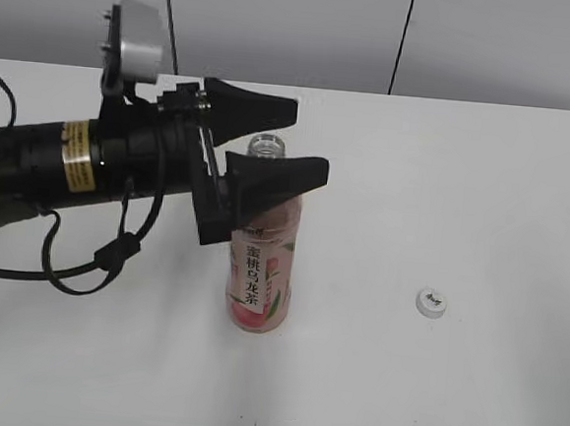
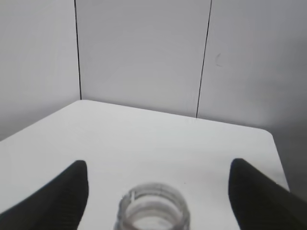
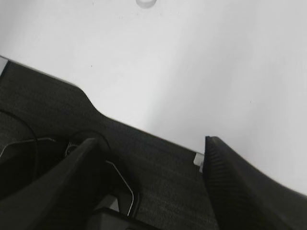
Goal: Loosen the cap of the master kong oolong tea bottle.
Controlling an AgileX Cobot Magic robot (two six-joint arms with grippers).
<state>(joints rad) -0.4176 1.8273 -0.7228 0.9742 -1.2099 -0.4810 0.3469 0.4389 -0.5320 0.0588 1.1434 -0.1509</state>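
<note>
Already the cap point(image 1: 432, 303) is off: it lies flat on the table point(image 1: 484, 189), well to the right of the master kong oolong tea bottle point(image 1: 260, 270), which stands upright with its threaded neck bare. Taking the bottle as the landmark, the left gripper point(image 1: 286, 139) comes in from the bottle's left, lying nearly level, its fingers spread wide and straddling the neck at shoulder height, one finger behind the neck and one in front, neither clearly touching. The bottle's long axis is vertical, crossing the arm's reach at about a right angle. The left arm is by far the nearer to the bottle.

From the left wrist the open mouth of the bottle point(image 2: 153, 211) sits low between the two dark fingertips point(image 2: 57, 201), with clear gaps either side, which the exterior view cannot settle. The right gripper point(image 3: 153, 187), absent from the exterior view, hangs wide open over the table edge, empty, far from the bottle, with the cap point(image 3: 146, 2) just visible at the top.
</note>
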